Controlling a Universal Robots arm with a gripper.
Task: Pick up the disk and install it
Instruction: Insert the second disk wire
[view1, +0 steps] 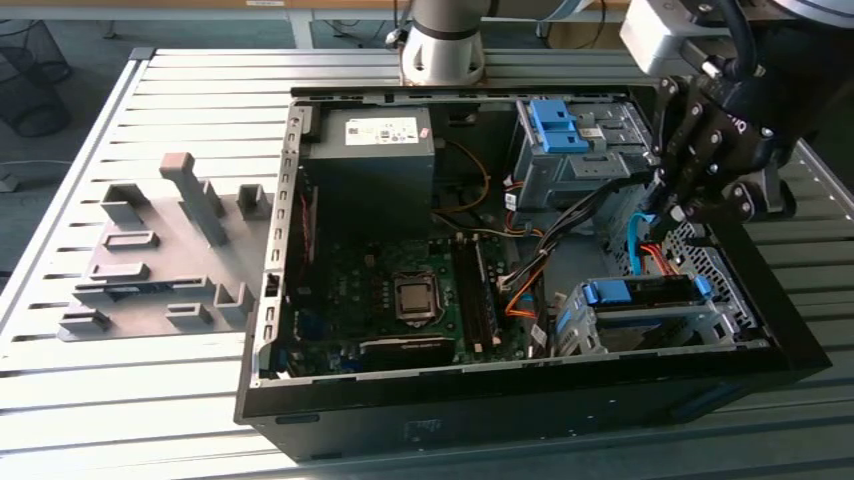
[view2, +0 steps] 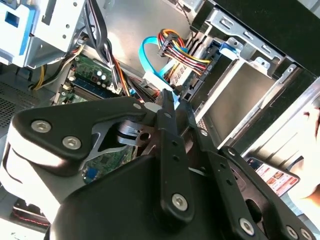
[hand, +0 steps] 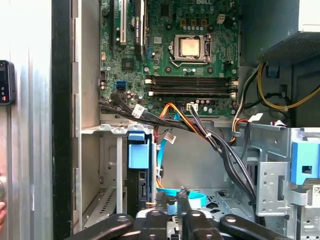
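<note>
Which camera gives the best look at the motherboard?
The first wrist view: the motherboard faces the camera, unobstructed. The exterior view shows it smaller, inside the case. The second wrist view shows a sliver behind the gripper.

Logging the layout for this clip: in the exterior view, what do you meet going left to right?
Grey fixture block → power supply → processor socket → orange cables → disk in its bay.

The claw (view1: 678, 200) hangs inside the open computer case (view1: 747, 375), near the wall on the exterior view's right. Cables (view1: 641, 245) run just below it. The drive cage (view1: 661, 318) sits nearer the front, and the motherboard (view1: 400, 290) lies off toward the exterior view's left.
</note>
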